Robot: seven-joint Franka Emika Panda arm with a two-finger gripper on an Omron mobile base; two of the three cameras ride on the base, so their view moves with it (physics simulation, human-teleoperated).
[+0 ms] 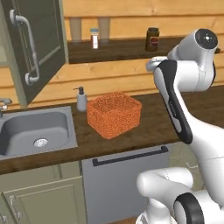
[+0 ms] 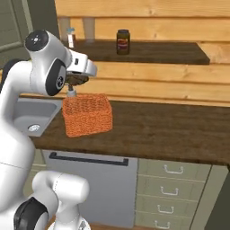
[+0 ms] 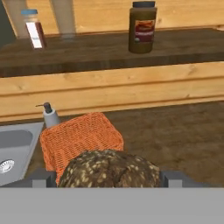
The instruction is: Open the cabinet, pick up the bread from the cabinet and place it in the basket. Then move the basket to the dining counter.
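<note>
Tool spread wide, clamped on the single bread piece, above the table.

One tool (image 3: 108, 178), bottom centre of the hand view, grips one bread (image 3: 109, 168) between its two fingertips (image 3: 43, 178). One orange basket (image 1: 114, 114) stands on the table (image 1: 162, 118) at mid frame, beside one soap dispenser (image 1: 81, 99) and one sink (image 1: 30, 131). Two jars on the shelf (image 2: 152, 51): one dark jar (image 2: 122, 42), one small bottle (image 1: 94, 38). One cabinet (image 1: 37, 43), upper left, door open.

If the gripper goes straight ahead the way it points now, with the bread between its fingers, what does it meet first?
Probably the basket: the gripper, shut on the bread, aims down towards it. Depth is unclear.
</note>
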